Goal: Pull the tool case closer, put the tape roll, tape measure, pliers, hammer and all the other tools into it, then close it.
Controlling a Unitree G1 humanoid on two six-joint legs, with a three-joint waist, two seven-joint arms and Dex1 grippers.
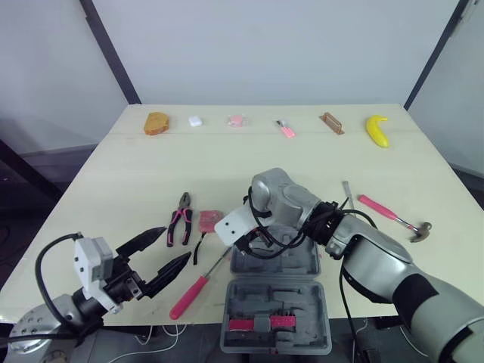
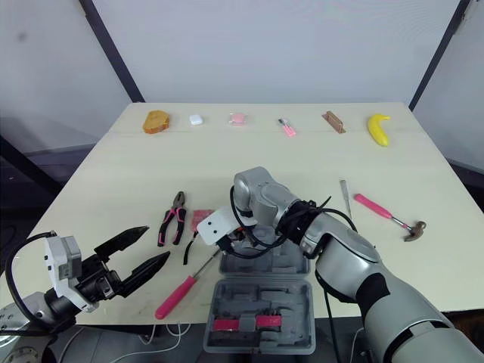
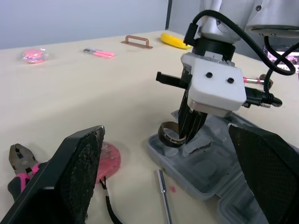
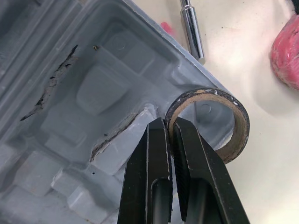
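- Grey plastic: the case lies open with both halves flat and the moulded pockets facing up. It looks close enough already, so packing seems to be the step in hand.
- The right gripper hangs over the case's far-left corner. Its fingers are narrow, pinching the wall of the tape roll, one inside the hole and one outside. That hold suits a ring too broad to span.
- The roll sits nearly flat, its hole axis close to upright and a little tilted. Part of it is over the case's corner pocket and part is past the rim over the bench, toward the tape measure. I cannot tell whether it touches the plastic.
- My judgement is that it should shift further in over the case before release, or it may catch the rim and tip out.
- The left gripper hovers left of the case with its fingers spread wide and holding nothing. It is probably placed to take the tools lying there.
- The pliers lie left of the case, long axis roughly along the case's side.
- The screwdriver slants with its shaft toward the case and its pink handle away from it.
- The hammer lies well right of the case, with its head outward and its handle end nearer the case.
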